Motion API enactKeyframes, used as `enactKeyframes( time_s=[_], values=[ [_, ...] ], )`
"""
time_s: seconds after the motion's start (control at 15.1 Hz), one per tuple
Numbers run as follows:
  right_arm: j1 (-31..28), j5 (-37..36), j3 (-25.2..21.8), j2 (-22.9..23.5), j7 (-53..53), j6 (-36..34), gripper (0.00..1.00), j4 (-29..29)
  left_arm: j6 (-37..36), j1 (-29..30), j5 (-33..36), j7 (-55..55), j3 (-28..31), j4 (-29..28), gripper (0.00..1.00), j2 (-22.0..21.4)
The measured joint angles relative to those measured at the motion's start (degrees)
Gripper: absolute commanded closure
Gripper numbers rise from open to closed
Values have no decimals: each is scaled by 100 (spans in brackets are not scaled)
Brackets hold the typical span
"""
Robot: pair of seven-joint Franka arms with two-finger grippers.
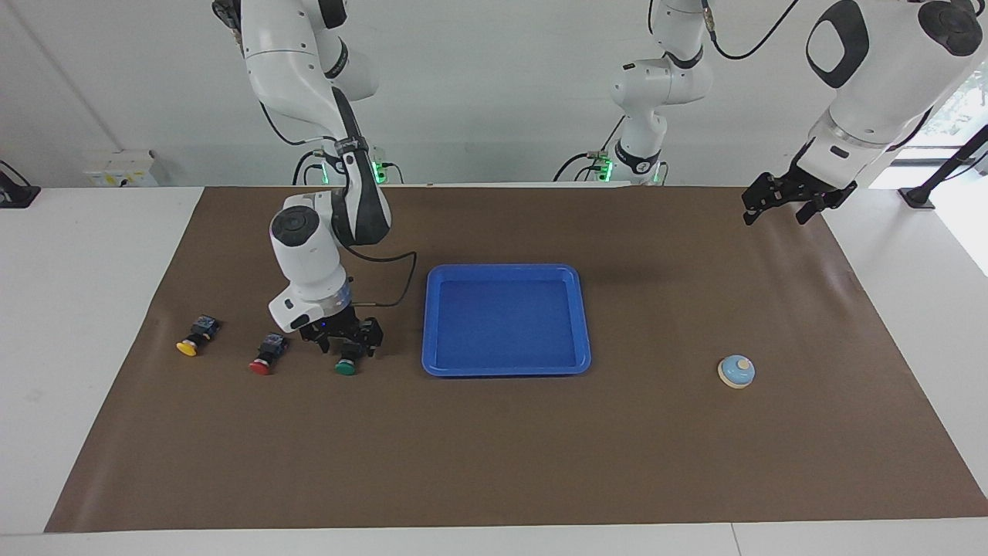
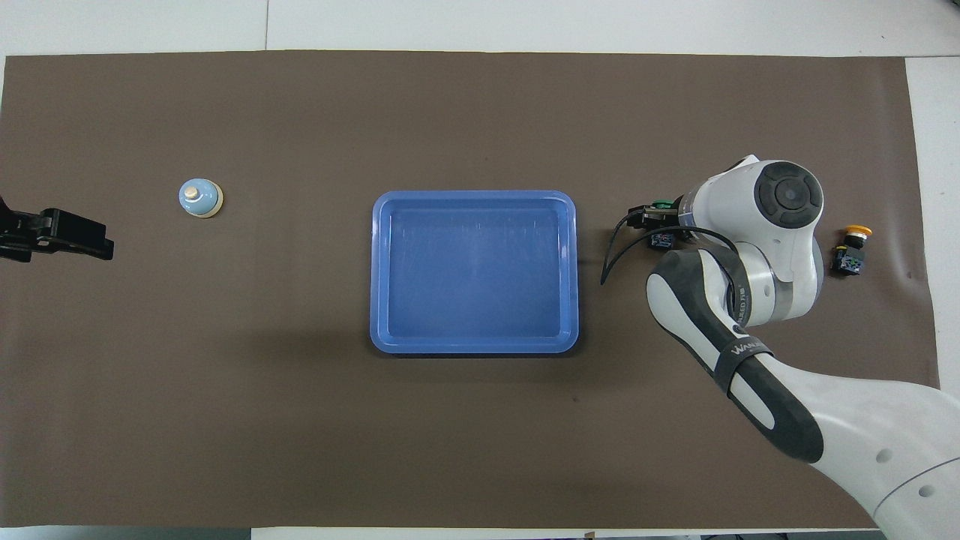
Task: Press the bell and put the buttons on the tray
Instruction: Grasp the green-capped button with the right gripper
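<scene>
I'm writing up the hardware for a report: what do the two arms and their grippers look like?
Both arms have glossy white rounded shells with dark grey to black joint sections and round dark end caps. The right arm carries a loose black cable looping by its wrist and grey lettering on a dark band. Each arm in the background shows a green light. The right gripper and left gripper are black, angular linkage assemblies.

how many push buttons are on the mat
3, in a row toward the right arm's end: yellow button outermost, red button in the middle, green button nearest the tray.

The green button (image 1: 265, 356) crowded the right hand (image 1: 345, 345); open brown mat (image 1: 656, 448) surrounded the empty blue tray (image 1: 584, 324).
</scene>
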Motion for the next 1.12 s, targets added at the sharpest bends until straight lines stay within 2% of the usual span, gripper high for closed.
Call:
enactKeyframes(
  time_s=[0.07,0.13,0.66,0.86,0.99,1.12],
  values=[
    [10,0,0,2,1,-6,77,0,0,2,0,0,8,0,0,-2],
    [20,0,0,6,5,-18,100,0,0,5,0,0,24,0,0,-3],
    [122,0,1,15,15,-259,100,47,0,8,0,0,59,0,0,-3],
    [215,2,4,7,14,-1017,100,527,0,8,0,0,59,0,0,-3],
    [505,41,8,-20,229,-1732,100,1055,0,9,0,0,59,0,0,-3],
    [929,54,15,-61,729,-2152,100,1428,0,9,0,0,59,0,0,-3]
  ],
)
